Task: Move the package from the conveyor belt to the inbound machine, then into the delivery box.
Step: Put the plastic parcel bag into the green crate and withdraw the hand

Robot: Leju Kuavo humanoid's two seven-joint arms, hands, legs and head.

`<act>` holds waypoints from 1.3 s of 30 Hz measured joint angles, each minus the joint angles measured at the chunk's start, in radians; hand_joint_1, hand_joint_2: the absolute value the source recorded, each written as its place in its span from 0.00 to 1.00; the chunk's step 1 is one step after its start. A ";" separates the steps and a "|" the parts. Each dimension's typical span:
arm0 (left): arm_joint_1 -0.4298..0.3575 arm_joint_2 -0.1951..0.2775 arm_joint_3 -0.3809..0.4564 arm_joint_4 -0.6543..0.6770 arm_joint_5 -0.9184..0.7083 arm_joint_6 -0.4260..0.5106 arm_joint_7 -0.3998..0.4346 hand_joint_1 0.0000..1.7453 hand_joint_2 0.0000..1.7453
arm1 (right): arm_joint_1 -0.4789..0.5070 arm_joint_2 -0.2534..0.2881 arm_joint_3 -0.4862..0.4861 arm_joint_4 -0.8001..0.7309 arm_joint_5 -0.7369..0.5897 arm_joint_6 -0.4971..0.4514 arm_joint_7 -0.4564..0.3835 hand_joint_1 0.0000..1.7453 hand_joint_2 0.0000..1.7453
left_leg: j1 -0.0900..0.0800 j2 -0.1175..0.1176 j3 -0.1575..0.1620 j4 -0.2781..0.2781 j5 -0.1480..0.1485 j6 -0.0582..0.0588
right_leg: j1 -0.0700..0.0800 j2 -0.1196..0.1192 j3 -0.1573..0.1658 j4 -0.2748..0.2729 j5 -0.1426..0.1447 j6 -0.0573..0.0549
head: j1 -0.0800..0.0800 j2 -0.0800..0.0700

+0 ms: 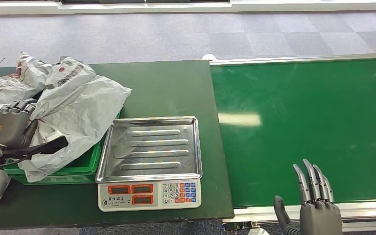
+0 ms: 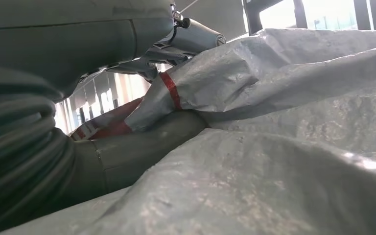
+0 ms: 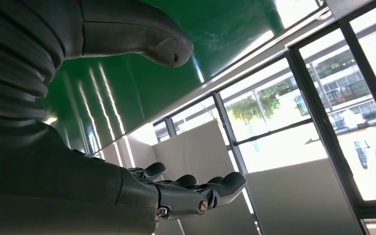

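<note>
My left hand [image 1: 7, 127] is right up against the grey plastic package [image 1: 73, 110], which lies over the green box [image 1: 85, 164] at the left end of the table [image 1: 171, 88], its long side running from the far left corner toward the scale [image 1: 150, 161]. The package sits just to the inside of my hand, crumpled up over the fingers. In the left wrist view a fold of the package with a red stripe [image 2: 170, 90] is caught between my thumb [image 2: 142, 142] and the fingers above it, so I judge I have hold of it there. My left arm comes in low along the table's near left edge, wrist bent inward. The package looks already in the box, so letting go and drawing out leftward seems the coming move. My right hand [image 1: 309, 203] holds nothing, fingers straight and apart, poised at the near edge of the green conveyor belt [image 1: 313, 122], well apart from the package.
</note>
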 joint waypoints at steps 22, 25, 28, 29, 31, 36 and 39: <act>0.017 -0.026 0.031 0.012 0.001 -0.004 0.005 1.00 1.00 | -0.001 0.009 0.000 0.000 0.001 0.002 -0.005 0.00 1.00 | 0.000 0.000 -0.005 0.000 0.000 0.000 | 0.000 0.000 0.000 0.000 0.000 0.000 | 0.000 0.000; 0.031 -0.032 0.055 0.023 -0.006 0.003 0.010 1.00 1.00 | -0.004 0.011 0.000 0.001 0.005 0.004 -0.010 0.00 1.00 | 0.000 0.001 -0.007 0.000 -0.001 0.000 | 0.000 0.000 0.000 0.000 0.000 0.000 | 0.000 0.000; 0.044 -0.037 0.081 0.047 -0.051 0.024 0.016 0.65 1.00 | -0.005 0.013 -0.002 0.006 0.004 0.006 -0.012 0.00 1.00 | 0.000 0.001 -0.006 0.000 -0.001 0.000 | 0.000 0.000 0.000 0.000 0.000 0.000 | 0.000 0.000; 0.047 -0.039 0.089 0.058 -0.066 0.029 0.018 0.40 1.00 | -0.006 0.014 -0.003 0.007 0.004 0.006 -0.013 0.00 1.00 | 0.000 0.001 -0.006 0.000 -0.001 0.000 | 0.000 0.000 0.000 0.000 0.000 0.000 | 0.000 0.000; 0.049 -0.045 0.103 0.087 -0.086 0.034 0.017 0.00 0.50 | -0.008 0.015 -0.004 0.011 0.003 0.006 -0.013 0.00 1.00 | 0.000 0.001 -0.006 0.000 -0.001 0.000 | 0.000 0.000 -0.001 0.000 0.000 0.000 | 0.000 0.000; 0.039 -0.087 0.114 0.148 -0.113 0.096 0.046 0.00 0.00 | -0.012 0.015 -0.005 0.017 0.006 0.014 -0.016 0.00 1.00 | 0.000 -0.001 0.000 0.000 -0.001 0.000 | 0.000 -0.001 0.000 0.000 0.000 0.000 | 0.000 0.000; 0.016 -0.135 0.150 0.143 0.000 0.215 0.095 0.00 0.00 | -0.015 0.022 -0.005 0.018 0.021 0.018 -0.015 0.00 1.00 | 0.000 -0.001 -0.001 0.001 0.000 0.000 | 0.000 -0.001 0.000 0.000 0.000 0.000 | 0.000 0.000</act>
